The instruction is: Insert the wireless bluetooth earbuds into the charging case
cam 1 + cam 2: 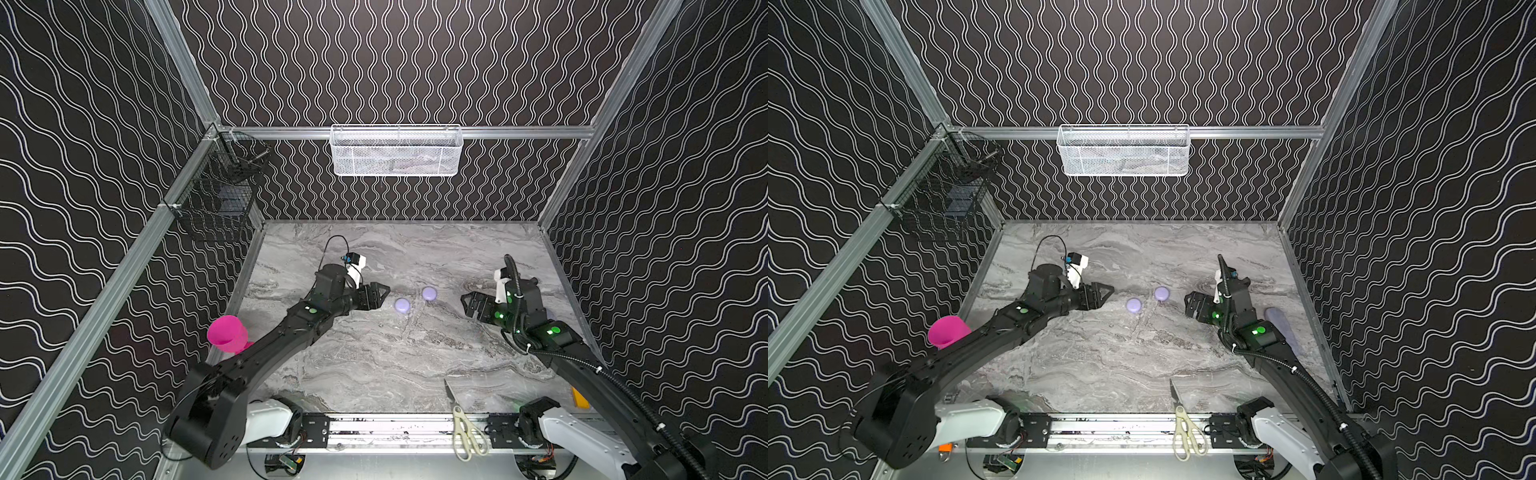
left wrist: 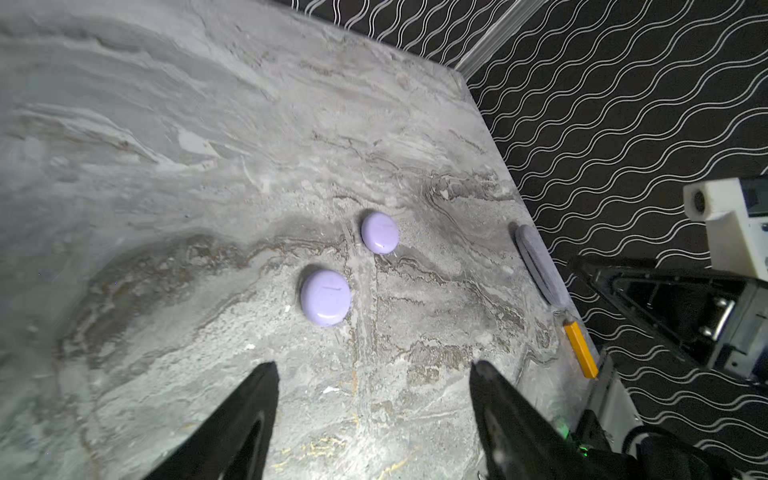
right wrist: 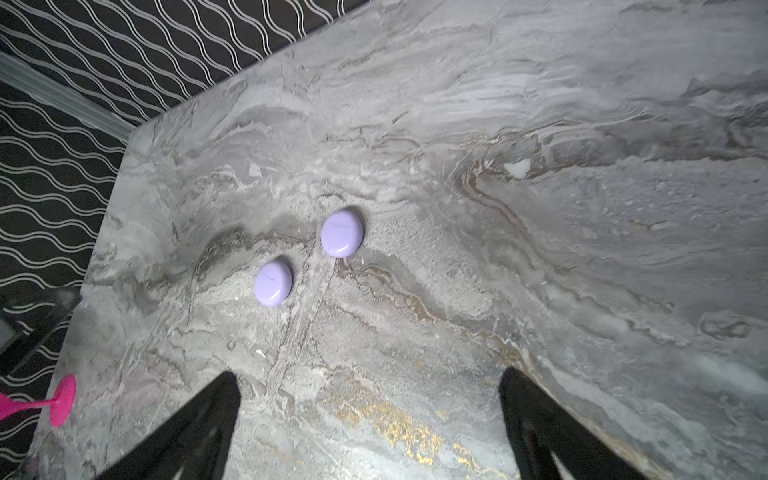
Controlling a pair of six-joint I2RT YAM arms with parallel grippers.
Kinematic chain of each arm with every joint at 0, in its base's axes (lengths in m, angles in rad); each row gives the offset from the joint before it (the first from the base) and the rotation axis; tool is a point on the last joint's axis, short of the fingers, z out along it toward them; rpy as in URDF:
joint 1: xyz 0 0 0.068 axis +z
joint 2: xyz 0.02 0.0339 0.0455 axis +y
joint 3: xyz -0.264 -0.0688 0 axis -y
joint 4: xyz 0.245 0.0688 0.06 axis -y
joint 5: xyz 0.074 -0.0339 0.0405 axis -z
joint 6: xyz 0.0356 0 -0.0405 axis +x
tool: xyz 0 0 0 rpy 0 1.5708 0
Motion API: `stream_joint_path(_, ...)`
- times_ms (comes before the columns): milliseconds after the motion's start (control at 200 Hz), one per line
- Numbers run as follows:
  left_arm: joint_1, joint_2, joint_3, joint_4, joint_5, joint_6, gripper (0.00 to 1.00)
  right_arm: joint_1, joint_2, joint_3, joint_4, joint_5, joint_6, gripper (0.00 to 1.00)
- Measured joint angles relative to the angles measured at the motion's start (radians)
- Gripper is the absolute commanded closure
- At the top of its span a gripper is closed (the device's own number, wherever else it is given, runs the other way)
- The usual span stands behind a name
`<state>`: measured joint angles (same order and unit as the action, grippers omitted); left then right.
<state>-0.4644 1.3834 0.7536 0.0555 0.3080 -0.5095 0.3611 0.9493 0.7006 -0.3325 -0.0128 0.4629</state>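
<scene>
Two round lavender cases lie flat on the grey marble desk (image 1: pixel 374 365), approx. in its middle, lids closed, near each other but not touching. The left-side charging case (image 1: pixel 402 305) is closer to the left arm. The right-side charging case (image 1: pixel 429 294) sits a bit further back and more toward the right arm. The earbuds do not show in any view; whether they are inside the cases I cannot tell. The left fingers (image 2: pixel 249 411) are spread apart w/ nothing btw. them. They stand near the left-side charging case, not touching it, and point toward both cases. The right fingers (image 3: pixel 208 424) are also spread wide and hold nothing. They face the cases from the opposite side, a little further from them, so both cases lie btw. the two arms. Other things: a pink cup (image 1: pixel 226 334) at the left edge of the desk, partly behind the left arm. Scissors (image 1: pixel 465 428) w/ pale handles are at the front edge, blades pointing onto the desk. A grey oblong object (image 1: pixel 1281 322) and a yellow piece (image 2: pixel 579 349) lie along the right edge. On the back wall hangs a white mesh basket (image 1: pixel 397 151), on the left wall a black wire basket (image 1: pixel 216 199); their contents are too unclear to name.
</scene>
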Motion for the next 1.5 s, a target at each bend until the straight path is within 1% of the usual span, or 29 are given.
stream_joint_path(35,0.000,-0.026,0.000,-0.021,-0.021,0.019,0.01,-0.008,-0.002,0.005,0.000,0.000,-0.004,0.01)
stream_joint_path(145,0.001,-0.091,0.004,-0.080,-0.073,0.051,0.01,-0.032,-0.019,0.009,0.002,0.004,-0.014,0.01)
stream_joint_path(305,0.001,-0.178,0.005,-0.122,-0.129,0.093,0.01,-0.068,-0.053,0.015,0.010,0.002,-0.034,0.01)
stream_joint_path(541,0.002,-0.280,0.003,-0.147,-0.250,0.096,0.01,-0.120,-0.044,0.042,0.016,0.011,-0.063,0.01)
stream_joint_path(691,0.003,-0.341,-0.030,-0.140,-0.326,0.094,0.01,-0.162,-0.022,0.048,0.019,0.010,-0.071,0.01)
stream_joint_path(821,0.005,-0.385,-0.050,-0.137,-0.400,0.093,0.01,-0.194,-0.013,0.047,0.027,-0.029,-0.082,0.01)
stream_joint_path(961,0.006,-0.402,-0.058,-0.120,-0.472,0.093,0.01,-0.227,-0.027,0.029,0.081,-0.080,-0.087,0.01)
stream_joint_path(1071,0.008,-0.396,-0.070,-0.094,-0.529,0.106,0.01,-0.240,-0.023,0.020,0.107,-0.105,-0.086,0.01)
stream_joint_path(1181,0.013,-0.381,-0.095,-0.047,-0.581,0.154,0.01,-0.252,-0.018,0.017,0.132,-0.127,-0.084,0.01)
stream_joint_path(1356,0.021,-0.346,-0.234,0.142,-0.619,0.278,0.01,-0.254,-0.057,-0.070,0.221,-0.127,-0.078,0.03)
stream_joint_path(1501,0.034,-0.310,-0.316,0.288,-0.641,0.333,0.01,-0.254,-0.116,-0.184,0.334,-0.120,-0.079,0.03)
